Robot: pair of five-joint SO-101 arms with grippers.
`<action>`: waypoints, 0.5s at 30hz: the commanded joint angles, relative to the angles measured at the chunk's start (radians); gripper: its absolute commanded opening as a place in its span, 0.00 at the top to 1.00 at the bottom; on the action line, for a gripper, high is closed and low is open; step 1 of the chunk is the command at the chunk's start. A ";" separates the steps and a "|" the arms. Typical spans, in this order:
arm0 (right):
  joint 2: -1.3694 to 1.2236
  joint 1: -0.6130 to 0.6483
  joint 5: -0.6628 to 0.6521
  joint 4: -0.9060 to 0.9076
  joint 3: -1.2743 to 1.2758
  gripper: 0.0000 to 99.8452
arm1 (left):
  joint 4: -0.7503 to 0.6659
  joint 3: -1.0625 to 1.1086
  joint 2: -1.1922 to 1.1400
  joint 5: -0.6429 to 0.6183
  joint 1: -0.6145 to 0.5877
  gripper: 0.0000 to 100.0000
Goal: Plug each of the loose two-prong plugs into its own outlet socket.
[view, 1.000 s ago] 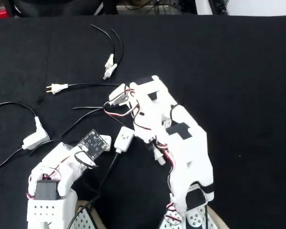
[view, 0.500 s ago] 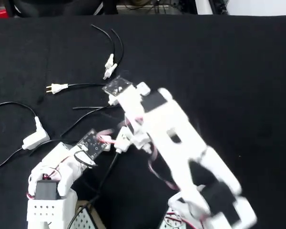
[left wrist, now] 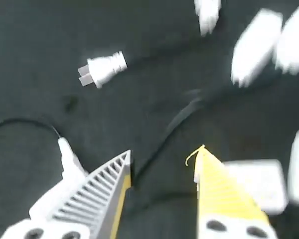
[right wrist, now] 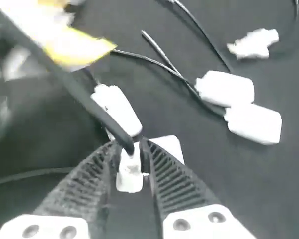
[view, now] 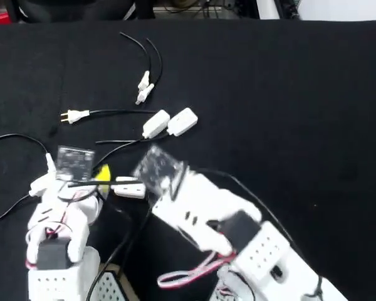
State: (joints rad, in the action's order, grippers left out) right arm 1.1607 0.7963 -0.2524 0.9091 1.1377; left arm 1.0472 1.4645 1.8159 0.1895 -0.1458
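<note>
My right gripper (right wrist: 128, 147) is shut on a small white plug (right wrist: 129, 174) with a black cord, low over the cloth near the front. A white outlet socket and a white block (right wrist: 168, 145) lie just beyond its fingers. Two white outlet sockets (view: 155, 123) (view: 183, 121) lie side by side mid-table. A loose two-prong plug (view: 75, 115) lies to their left, also the plug (left wrist: 102, 69) in the left wrist view. My left gripper (left wrist: 164, 150) hangs open over the cloth at front left, holding nothing. An angled white plug (left wrist: 70, 159) lies by its grey finger.
Two small white plugs (view: 143, 88) with short black cords lie at the back. Black cords (view: 119, 147) cross the cloth between the sockets and the arms. The left arm's yellow finger (view: 102, 175) is close to the right arm (view: 200, 207). The black cloth stretches bare to the right.
The right arm pulled back from the two sockets toward the front, uncovering them. The left arm mostly rose, shifting only a little sideways.
</note>
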 commanded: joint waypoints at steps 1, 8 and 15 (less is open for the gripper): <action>0.084 0.028 -0.012 -0.021 0.012 0.99 | 0.002 -0.180 0.006 -0.114 0.013 0.79; 0.027 0.028 -0.008 -0.049 0.002 0.99 | 0.212 -0.312 0.006 -0.124 0.390 0.79; -0.025 0.026 -0.005 -0.091 0.001 0.99 | 0.264 -0.311 0.005 -0.015 0.522 0.79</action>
State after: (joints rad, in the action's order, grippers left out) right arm 1.1469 0.8147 -0.2631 0.8523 1.1592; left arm 1.3050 1.2052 1.8205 0.1297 0.3452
